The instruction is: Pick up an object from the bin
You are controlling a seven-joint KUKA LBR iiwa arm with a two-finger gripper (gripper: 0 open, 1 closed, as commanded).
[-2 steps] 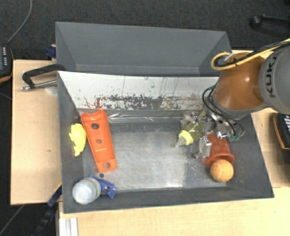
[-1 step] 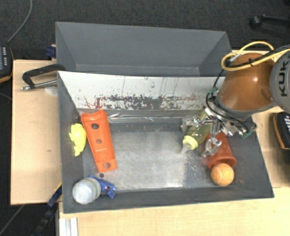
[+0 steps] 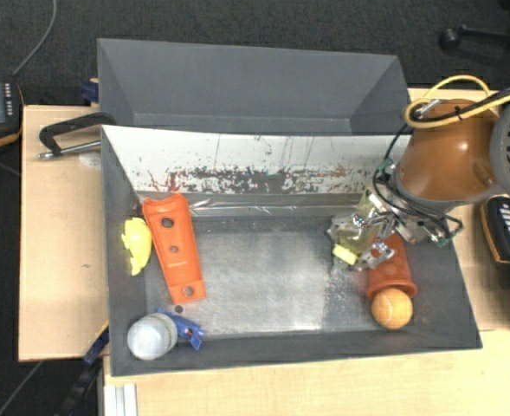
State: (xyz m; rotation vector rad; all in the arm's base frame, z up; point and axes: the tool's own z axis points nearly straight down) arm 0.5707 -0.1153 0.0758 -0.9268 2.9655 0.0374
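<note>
Where the end effector (image 3: 361,239) hangs, it partly hides a red cylinder (image 3: 394,273).

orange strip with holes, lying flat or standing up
Lying flat: the orange strip shows its broad holed face upward on the bin floor, left side.
</note>
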